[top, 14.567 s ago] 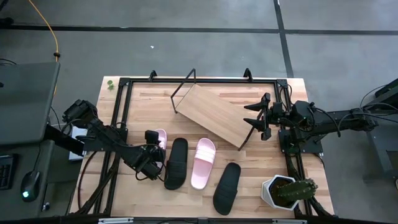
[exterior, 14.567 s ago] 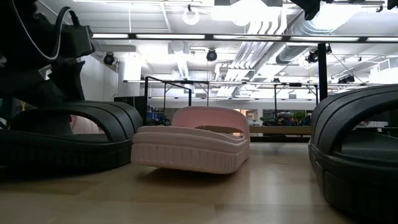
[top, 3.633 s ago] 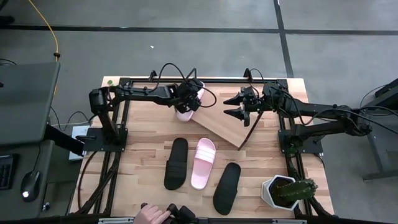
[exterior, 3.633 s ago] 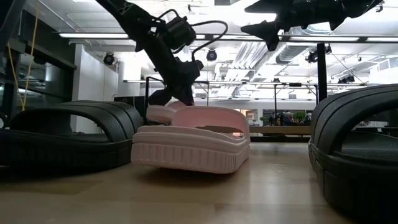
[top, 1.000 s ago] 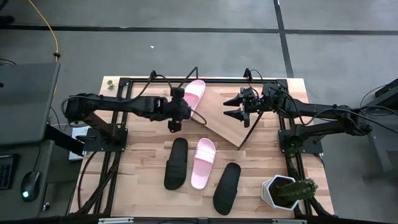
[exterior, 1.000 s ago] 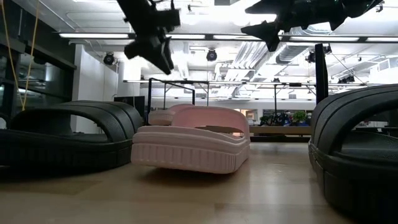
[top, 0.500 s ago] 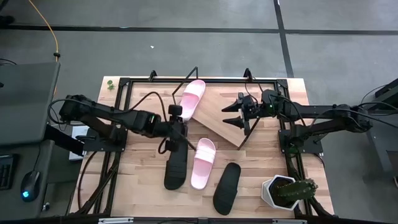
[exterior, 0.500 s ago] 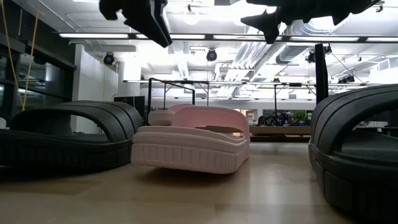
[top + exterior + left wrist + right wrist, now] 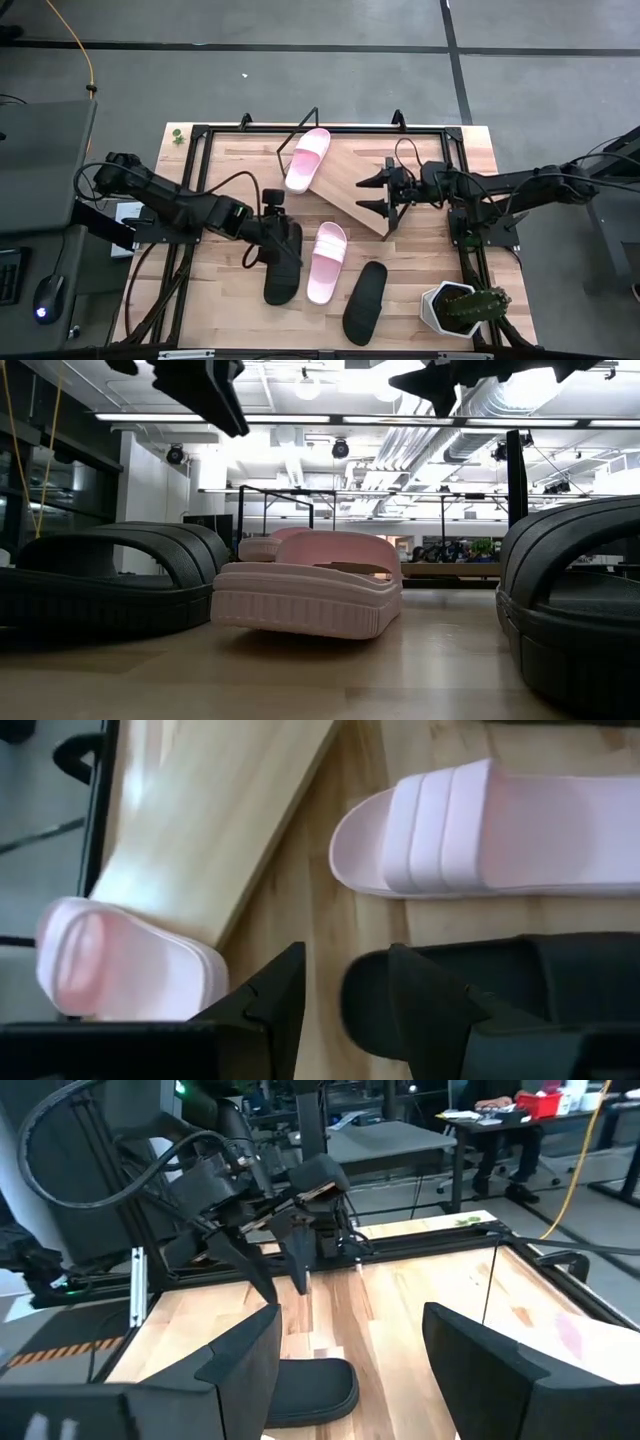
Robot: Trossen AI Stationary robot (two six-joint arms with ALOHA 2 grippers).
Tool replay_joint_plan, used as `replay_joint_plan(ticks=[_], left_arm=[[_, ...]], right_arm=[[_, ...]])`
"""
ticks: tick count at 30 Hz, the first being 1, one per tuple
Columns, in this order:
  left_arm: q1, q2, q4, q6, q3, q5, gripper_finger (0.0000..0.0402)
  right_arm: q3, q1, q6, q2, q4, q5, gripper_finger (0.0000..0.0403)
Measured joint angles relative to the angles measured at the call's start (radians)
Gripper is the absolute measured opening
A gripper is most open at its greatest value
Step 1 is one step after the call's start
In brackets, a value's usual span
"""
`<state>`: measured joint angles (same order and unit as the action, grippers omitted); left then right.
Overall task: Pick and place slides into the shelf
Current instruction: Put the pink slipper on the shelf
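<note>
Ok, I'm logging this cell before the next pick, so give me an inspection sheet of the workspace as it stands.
Surface: light wooden tabletop, black frame rails.
Job's things: one pale pink slide on the tilted light-wood shelf board; second pale pink slide and two black slides on the table.
Clutter: potted cactus in white pot.
End effectors: left end effector open over a black slide; right end effector open by the shelf.
Cables: yellow cable on the floor.
Surroundings: grey floor, desk at left.

Pink slide (image 9: 307, 159) on shelf (image 9: 345, 185)
</note>
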<state>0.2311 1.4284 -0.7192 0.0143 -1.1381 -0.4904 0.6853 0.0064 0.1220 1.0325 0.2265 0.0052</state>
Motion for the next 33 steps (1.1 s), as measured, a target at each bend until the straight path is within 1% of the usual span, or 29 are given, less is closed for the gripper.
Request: replay_joint_plan(ticks=[3, 6, 9, 14, 18, 22, 25, 28, 30, 33], left_arm=[[0.014, -0.009, -0.019, 0.057, 0.005, -0.003, 0.0128], [0.032, -0.027, -0.018, 0.116, 0.003, -0.057, 0.0128], [0.059, -0.049, -0.02, 0.158, 0.003, -0.115, 0.0128], [0.113, -0.101, -0.03, 0.209, 0.003, -0.157, 0.0128], [0.148, -0.13, -0.017, 0.221, 0.003, -0.187, 0.0128], [0.165, -0.141, -0.009, 0.211, 0.007, -0.204, 0.0128], [0.162, -0.164, 0.062, 0.163, 0.055, -0.192, 0.0128], [0.153, -0.205, 0.201, 0.083, 0.135, -0.17, 0.0128], [0.133, -0.242, 0.296, 0.011, 0.184, -0.112, 0.0128], [0.101, -0.311, 0.401, -0.051, 0.253, 0.018, 0.0128]], right_arm=[[0.0, 0.043, 0.0, 0.0, -0.001, 0.079, 0.0233], [0.0, 0.083, 0.0, 0.0, -0.006, 0.161, 0.0233], [0.001, 0.122, 0.0, 0.003, -0.011, 0.223, 0.0233], [0.001, 0.189, -0.001, 0.012, -0.044, 0.328, 0.0233], [0.001, 0.226, 0.0, 0.024, -0.055, 0.381, 0.0233], [0.001, 0.258, 0.004, 0.031, -0.047, 0.388, 0.0233], [0.001, 0.282, 0.012, 0.035, -0.049, 0.388, 0.0233], [0.001, 0.303, 0.019, 0.035, -0.044, 0.389, 0.0233], [0.001, 0.317, 0.019, 0.035, -0.042, 0.396, 0.0233], [0.001, 0.334, 0.01, 0.035, -0.039, 0.428, 0.0233]])
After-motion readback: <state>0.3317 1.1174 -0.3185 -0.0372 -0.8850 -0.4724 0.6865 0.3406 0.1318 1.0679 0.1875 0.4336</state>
